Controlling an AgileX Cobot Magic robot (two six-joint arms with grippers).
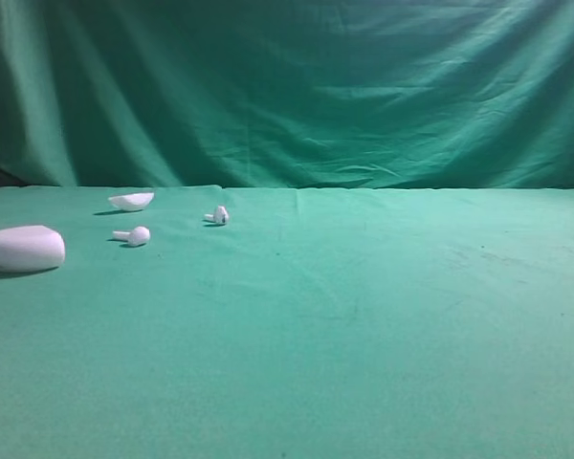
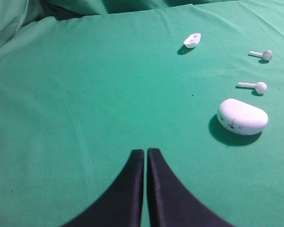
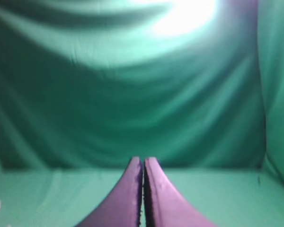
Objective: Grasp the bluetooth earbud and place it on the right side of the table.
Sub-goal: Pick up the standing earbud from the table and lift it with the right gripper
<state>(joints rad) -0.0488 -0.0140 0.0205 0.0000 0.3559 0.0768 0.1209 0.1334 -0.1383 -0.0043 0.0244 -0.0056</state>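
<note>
Two small white bluetooth earbuds lie on the green table [image 1: 364, 316] at the left. One earbud [image 1: 134, 235] is nearer the front, the other earbud [image 1: 217, 216] is further right and back. In the left wrist view they show as one earbud [image 2: 255, 87] and another earbud [image 2: 262, 55]. My left gripper [image 2: 145, 151] is shut and empty, low over bare cloth well short of them. My right gripper [image 3: 143, 161] is shut and empty, facing the backdrop. Neither gripper shows in the exterior high view.
A big white oval case [image 1: 23, 249] lies at the far left, also in the left wrist view [image 2: 242, 117]. A shallow white shell [image 1: 132, 200] sits behind the earbuds, also in the left wrist view [image 2: 192, 40]. Green draped backdrop [image 1: 297, 86] closes the rear.
</note>
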